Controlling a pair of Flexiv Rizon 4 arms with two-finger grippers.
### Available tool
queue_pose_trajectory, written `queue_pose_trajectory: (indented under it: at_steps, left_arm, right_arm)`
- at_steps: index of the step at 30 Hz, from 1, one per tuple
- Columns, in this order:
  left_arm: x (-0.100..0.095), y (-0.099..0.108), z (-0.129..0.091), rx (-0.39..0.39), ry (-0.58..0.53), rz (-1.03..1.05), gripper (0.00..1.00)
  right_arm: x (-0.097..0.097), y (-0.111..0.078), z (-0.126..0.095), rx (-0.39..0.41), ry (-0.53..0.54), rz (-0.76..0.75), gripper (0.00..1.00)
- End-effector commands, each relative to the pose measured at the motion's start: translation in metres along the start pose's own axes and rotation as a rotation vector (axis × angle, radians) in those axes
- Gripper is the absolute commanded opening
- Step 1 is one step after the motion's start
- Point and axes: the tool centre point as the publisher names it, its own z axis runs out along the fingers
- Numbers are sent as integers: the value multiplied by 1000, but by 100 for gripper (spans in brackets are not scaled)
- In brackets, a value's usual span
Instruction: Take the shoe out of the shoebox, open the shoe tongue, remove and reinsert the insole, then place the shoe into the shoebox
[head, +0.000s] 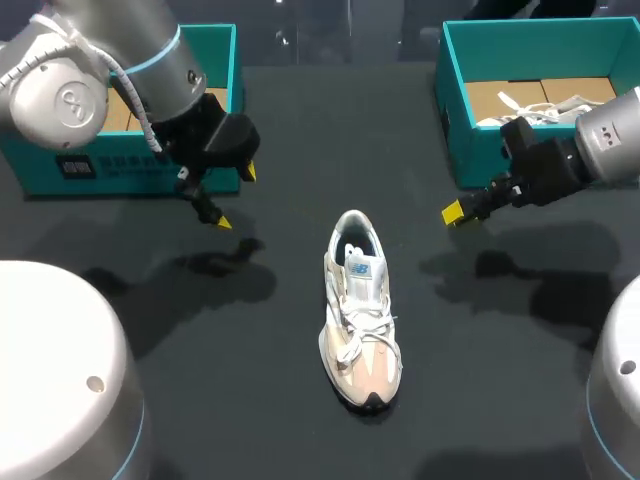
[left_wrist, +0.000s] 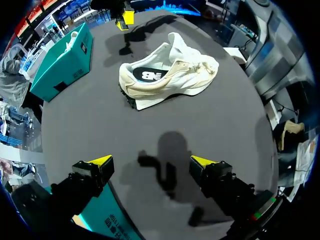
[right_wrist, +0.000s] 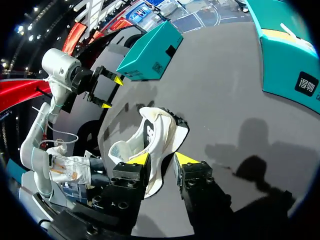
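Item: shoe (head: 360, 310), upright on the table (head: 330, 130) between your arms, already out of its box (tongue-opening looks next), left gripper (head: 235, 197) spread wide and right gripper (right_wrist: 163, 161) mostly shut, both empty; you must bring one down to the laces.

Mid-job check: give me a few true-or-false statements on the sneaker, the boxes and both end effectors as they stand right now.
The cream lace-up sneaker stands upright on the black table, not in a shoebox. True.
The left end effector is shut on the sneaker. False: it is open, empty and apart from it.
The right end effector is mostly shut and empty. True.
The teal cardboard shoebox on the right is empty. False: a white laced shoe lies in it.
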Motion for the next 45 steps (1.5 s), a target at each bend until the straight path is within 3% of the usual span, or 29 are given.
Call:
queue_pose_trajectory:
  at_steps: [1,2,10,12,26,29,35,40,45]
  left_arm:
    - [-1,14,-19,6,5,27,100]
    - [-2,17,-23,3,1,37,100]
    - [-14,56,-57,1,-6,159,100]
    - [-14,56,-57,1,-6,159,100]
    - [-14,56,-57,1,-6,159,100]
    - [-14,56,-57,1,-6,159,100]
    - [-29,81,-70,-10,16,219,100]
    - [-36,97,-80,-41,27,260,100]
    - [-36,97,-80,-41,27,260,100]
  right_arm:
    - [15,0,-16,30,-149,25,12]
    - [17,1,-17,37,-172,34,0]
    - [46,8,-12,81,-330,91,0]
    - [58,10,-5,100,-401,104,0]
    - [58,10,-5,100,-401,104,0]
    - [70,19,20,80,-467,130,0]
    - [91,30,51,78,-597,189,0]
    - [99,33,68,78,-742,280,0]
    - [100,32,70,66,-754,282,0]
